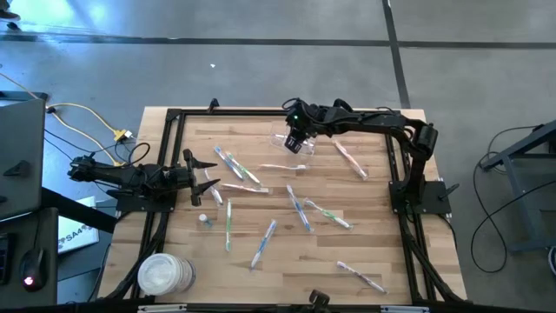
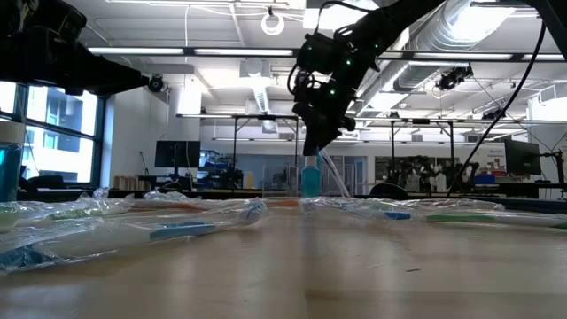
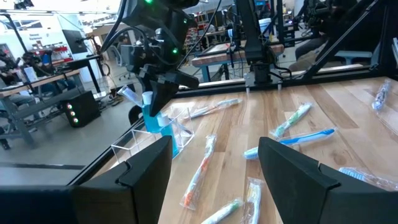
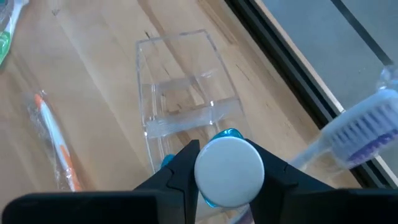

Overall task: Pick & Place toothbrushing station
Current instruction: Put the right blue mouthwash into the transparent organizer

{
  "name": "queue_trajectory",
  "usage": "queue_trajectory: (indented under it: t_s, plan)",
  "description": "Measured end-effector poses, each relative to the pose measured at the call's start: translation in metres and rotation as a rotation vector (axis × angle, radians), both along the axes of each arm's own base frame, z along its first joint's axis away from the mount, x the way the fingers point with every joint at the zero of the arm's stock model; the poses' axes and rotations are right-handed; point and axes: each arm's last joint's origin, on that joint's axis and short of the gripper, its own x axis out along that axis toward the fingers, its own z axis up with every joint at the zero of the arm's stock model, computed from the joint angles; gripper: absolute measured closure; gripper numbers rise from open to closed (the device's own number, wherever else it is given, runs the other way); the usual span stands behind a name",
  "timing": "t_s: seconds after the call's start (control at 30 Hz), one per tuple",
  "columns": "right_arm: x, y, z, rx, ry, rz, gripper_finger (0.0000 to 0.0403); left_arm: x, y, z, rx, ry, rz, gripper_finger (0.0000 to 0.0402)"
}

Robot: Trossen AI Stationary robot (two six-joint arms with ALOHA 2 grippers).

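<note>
— Where is your right gripper?

— At the far edge of the table, about twelve o'clock from its middle as seen from above, over the clear plastic holder. My right fingers are clamped on a blue-and-white tube, white round end toward my wrist camera, blue body pointing down at the holder. From table height the tube hangs upright under the gripper; whether it touches the holder I cannot tell.

— Anything else at that holder?

— A white toothbrush with purple bristles leans just beside the tube, at about three o'clock from it in my right wrist view. An orange-and-white wrapped brush lies flat on the wood, apart from the holder.

— And your left gripper?

— It hovers at the table's left side, near nine o'clock, fingers spread wide apart with nothing between them. Past them I see the right gripper and the blue tube at the holder.

— The rest of the station?

— Wrapped toothbrushes lie scattered over the wood: a blue one near the centre, a green one toward seven o'clock, a pink one toward five. A small capped tube stands beside the green brush. A round white-topped tub sits at the near-left corner.
</note>
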Motion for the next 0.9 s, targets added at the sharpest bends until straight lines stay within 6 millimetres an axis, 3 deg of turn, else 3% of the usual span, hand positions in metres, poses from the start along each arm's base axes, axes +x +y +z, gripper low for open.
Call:
queue_trajectory:
  t_s: [0.9]
  plan:
    - [-0.0099,-0.0024,0.0045,0.068,0.008,-0.045,0.0311,0.0000,0.0001,0.0000,0.000,0.000,0.004,0.0162]
